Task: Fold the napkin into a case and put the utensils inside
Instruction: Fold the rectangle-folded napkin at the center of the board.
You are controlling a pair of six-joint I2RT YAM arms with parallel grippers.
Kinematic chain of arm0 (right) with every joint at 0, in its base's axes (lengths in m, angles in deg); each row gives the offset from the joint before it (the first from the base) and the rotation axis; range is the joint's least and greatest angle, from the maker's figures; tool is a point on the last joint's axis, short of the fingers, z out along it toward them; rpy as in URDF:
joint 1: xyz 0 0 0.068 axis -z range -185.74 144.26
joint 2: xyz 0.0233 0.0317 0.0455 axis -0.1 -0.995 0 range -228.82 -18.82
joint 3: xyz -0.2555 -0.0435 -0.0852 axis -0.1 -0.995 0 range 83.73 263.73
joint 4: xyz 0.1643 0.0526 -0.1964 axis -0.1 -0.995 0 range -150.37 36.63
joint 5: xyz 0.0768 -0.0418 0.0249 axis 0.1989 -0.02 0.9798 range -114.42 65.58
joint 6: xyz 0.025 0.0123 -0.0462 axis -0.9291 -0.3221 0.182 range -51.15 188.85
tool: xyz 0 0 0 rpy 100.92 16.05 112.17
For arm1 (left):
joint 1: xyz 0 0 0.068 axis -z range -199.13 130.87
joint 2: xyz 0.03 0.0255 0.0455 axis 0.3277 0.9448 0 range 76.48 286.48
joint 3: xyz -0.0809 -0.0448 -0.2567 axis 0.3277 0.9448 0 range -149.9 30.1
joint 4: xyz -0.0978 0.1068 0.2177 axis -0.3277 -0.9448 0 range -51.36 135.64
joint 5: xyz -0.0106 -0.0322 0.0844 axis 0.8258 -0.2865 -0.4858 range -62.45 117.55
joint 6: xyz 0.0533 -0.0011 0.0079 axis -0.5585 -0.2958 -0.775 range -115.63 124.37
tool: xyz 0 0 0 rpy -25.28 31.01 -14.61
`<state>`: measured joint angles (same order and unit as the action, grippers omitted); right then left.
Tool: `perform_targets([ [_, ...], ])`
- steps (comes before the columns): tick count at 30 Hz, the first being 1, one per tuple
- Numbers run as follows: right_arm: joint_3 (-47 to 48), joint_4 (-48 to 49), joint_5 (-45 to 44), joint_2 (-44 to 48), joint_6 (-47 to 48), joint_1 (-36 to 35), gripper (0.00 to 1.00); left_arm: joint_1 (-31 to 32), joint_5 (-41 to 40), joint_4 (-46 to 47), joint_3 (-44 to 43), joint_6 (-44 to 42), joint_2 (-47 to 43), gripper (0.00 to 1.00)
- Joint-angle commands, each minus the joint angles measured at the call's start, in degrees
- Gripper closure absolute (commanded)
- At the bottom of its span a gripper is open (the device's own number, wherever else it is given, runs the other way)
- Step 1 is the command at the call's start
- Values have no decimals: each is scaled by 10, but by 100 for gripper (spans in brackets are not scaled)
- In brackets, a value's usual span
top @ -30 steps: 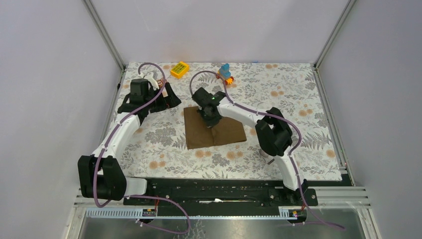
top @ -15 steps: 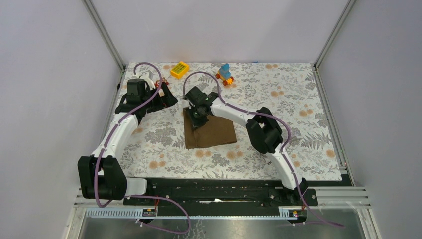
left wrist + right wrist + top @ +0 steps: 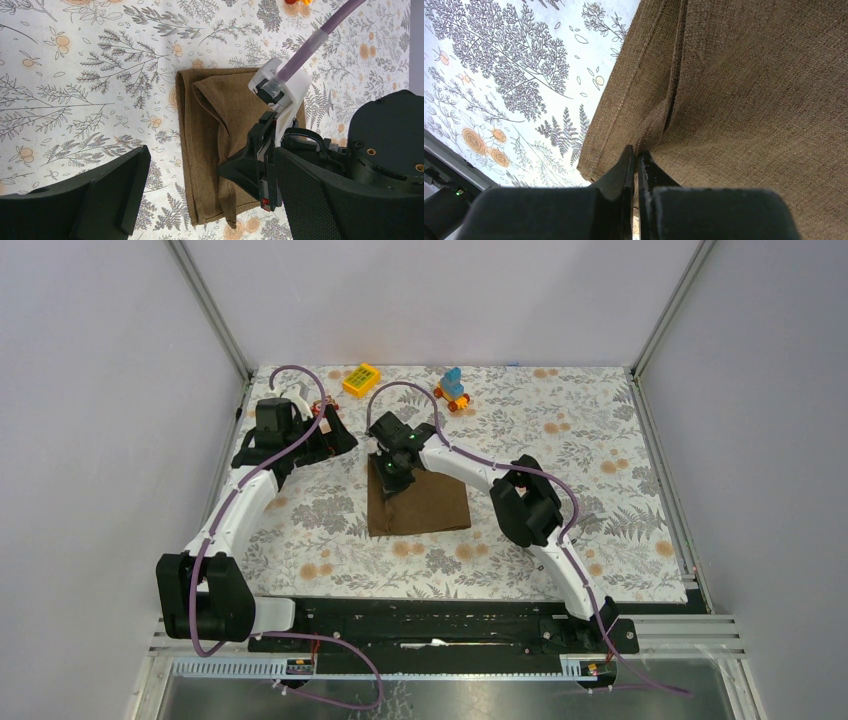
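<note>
The dark-brown napkin (image 3: 425,508) lies on the floral tablecloth at the middle of the table, folded over with doubled layers along its left side (image 3: 200,150). My right gripper (image 3: 388,480) is shut on a raised fold of the napkin (image 3: 749,100) near that left edge, its jaws (image 3: 637,157) pressed together on the cloth. In the left wrist view the right gripper (image 3: 235,171) pinches the lifted pleat. My left gripper (image 3: 335,435) hovers at the back left, open (image 3: 210,195), above the tablecloth to the left of the napkin and holding nothing. The utensils are out of view.
A yellow block (image 3: 361,379) and a blue toy on orange wheels (image 3: 453,387) stand along the back edge. A small red-orange toy (image 3: 322,406) sits by the left wrist. Metal frame posts and walls border the tablecloth (image 3: 600,460).
My right gripper has moved left with the napkin's fold, drawing the cloth over itself so its outline is narrower. The left gripper shifted slightly back and left, then held still.
</note>
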<state>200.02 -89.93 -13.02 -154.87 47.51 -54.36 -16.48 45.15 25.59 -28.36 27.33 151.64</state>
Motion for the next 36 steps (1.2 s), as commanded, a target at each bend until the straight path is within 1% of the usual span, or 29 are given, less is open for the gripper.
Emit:
perform_targets([
  [1, 24, -13, -12, 29, -7, -1, 100, -4, 8, 20, 6, 5, -15, 1],
  [7, 28, -24, -6, 26, -10, -2, 100, -7, 13, 22, 6, 7, -14, 1],
  [12, -1, -17, -20, 70, -14, 2, 100, -7, 15, 22, 7, 10, -10, 1],
  [14, -3, -13, -9, 77, -18, 5, 100, -10, 23, 23, 6, 14, -4, 1],
  [17, 7, -17, 3, 67, -20, 7, 100, -17, 36, 27, 9, 19, 2, 1],
  [36, 54, -13, 24, -1, -32, 6, 100, -17, 33, 29, 11, 18, -7, 1],
])
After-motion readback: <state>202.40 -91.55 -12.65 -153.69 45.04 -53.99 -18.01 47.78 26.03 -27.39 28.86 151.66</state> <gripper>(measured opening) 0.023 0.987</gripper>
